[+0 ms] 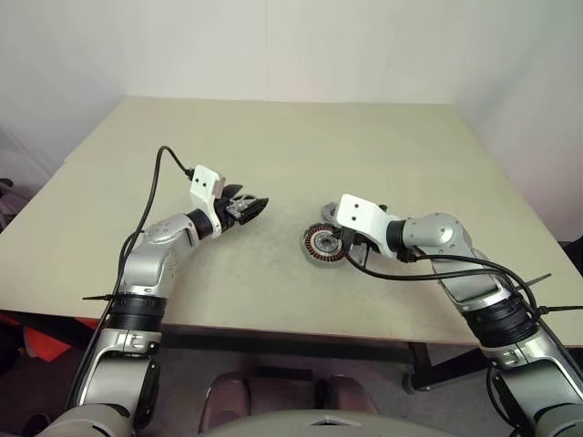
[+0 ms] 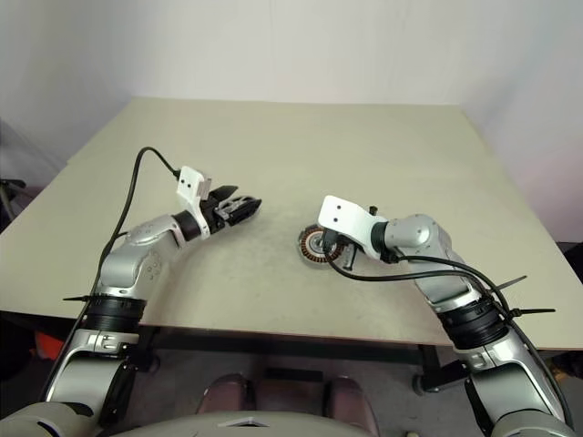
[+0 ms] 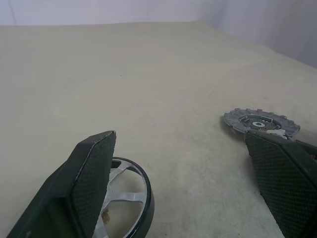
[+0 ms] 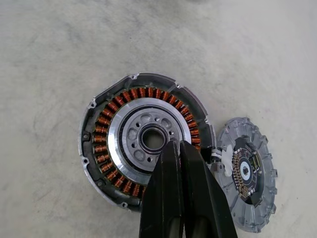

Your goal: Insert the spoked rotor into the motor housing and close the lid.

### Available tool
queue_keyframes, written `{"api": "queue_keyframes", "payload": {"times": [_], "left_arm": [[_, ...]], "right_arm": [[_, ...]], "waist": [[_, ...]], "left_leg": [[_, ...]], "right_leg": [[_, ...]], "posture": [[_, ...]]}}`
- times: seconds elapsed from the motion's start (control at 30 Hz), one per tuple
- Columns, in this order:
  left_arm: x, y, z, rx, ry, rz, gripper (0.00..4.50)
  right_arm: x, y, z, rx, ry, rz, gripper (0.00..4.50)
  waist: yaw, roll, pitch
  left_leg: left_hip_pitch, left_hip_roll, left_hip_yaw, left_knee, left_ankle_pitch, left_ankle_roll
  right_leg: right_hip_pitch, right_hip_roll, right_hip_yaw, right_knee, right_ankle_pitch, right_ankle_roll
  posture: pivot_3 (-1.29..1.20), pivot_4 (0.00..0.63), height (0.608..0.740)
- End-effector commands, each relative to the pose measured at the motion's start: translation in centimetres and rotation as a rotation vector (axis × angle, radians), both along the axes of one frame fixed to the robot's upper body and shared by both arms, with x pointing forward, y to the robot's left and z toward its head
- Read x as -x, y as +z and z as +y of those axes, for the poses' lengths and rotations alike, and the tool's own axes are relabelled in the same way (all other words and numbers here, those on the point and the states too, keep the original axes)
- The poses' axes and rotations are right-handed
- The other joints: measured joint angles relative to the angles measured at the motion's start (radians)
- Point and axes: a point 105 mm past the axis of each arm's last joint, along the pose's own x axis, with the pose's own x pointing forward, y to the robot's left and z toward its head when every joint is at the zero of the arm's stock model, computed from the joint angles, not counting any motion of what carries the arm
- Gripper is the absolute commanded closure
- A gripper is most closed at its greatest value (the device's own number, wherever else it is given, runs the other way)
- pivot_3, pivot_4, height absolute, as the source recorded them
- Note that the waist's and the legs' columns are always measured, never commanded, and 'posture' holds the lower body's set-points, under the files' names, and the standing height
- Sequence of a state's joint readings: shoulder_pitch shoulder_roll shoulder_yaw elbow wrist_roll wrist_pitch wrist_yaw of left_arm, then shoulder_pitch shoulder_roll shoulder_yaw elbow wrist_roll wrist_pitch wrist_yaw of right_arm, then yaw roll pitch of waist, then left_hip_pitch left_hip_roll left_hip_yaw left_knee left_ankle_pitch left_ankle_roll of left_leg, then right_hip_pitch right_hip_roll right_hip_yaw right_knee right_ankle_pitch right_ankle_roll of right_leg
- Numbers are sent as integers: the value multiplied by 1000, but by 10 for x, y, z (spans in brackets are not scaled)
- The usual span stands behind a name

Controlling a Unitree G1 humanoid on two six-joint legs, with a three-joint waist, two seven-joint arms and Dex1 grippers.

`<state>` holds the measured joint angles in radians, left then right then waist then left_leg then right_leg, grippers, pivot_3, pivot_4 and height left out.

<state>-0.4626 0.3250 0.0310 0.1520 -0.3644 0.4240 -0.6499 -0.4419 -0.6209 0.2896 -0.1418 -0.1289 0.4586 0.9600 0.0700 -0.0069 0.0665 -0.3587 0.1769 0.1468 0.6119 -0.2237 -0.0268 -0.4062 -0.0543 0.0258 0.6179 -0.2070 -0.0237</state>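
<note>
The motor housing (image 4: 133, 134), a round silver cup with a ring of copper windings, lies on the table (image 1: 273, 137). My right gripper (image 4: 177, 144) is shut, and its tips hang just over the housing's centre hub with nothing between them. A grey notched lid (image 4: 245, 173) with a small circuit board lies flat beside the housing, joined to it by white wires. My left gripper (image 3: 181, 136) is open, well left of the housing. The spoked rotor (image 3: 124, 198), a dark-rimmed ring with silver spokes, sits against one finger (image 3: 89, 188). I cannot tell if it rests on the table.
Black cables trail from both wrists over the front part of the table. A strip of tabletop (image 1: 278, 232) separates the left gripper from the housing. The back half of the table (image 1: 301, 137) reaches to a pale wall.
</note>
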Motion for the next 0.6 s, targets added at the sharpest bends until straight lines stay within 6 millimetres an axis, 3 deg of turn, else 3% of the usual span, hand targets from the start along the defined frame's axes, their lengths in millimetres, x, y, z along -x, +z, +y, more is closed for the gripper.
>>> {"api": "queue_keyframes", "payload": {"times": [0.03,0.13,0.2,0.47,0.6], "left_arm": [[0,10,2,-7,-3,-40,93],[0,10,3,-7,2,-41,93],[-1,11,3,-7,5,-42,93],[-1,9,1,-8,1,-38,93],[0,8,-1,-7,-1,-38,93]], "right_arm": [[3,-8,7,-17,3,20,4436],[8,-34,10,-10,-15,93,4436],[5,-40,7,0,-45,91,4436],[2,-2,11,-45,-11,2,4436],[3,8,15,-48,5,-21,4436]], "waist": [[0,0,0],[-1,0,0],[-1,0,0],[0,0,0],[0,0,0]], "left_leg": [[0,0,0,0,0,0],[0,0,0,0,0,0],[1,0,0,0,0,0],[6,-1,0,-1,0,0],[5,-1,0,-3,0,-1]], "right_leg": [[0,0,0,0,0,0],[0,0,0,0,0,0],[0,0,0,0,0,0],[5,-1,1,0,0,1],[4,-1,0,-1,0,1]], "posture": [[0,0,740],[0,0,740],[0,0,740],[0,0,740],[0,0,740]]}}
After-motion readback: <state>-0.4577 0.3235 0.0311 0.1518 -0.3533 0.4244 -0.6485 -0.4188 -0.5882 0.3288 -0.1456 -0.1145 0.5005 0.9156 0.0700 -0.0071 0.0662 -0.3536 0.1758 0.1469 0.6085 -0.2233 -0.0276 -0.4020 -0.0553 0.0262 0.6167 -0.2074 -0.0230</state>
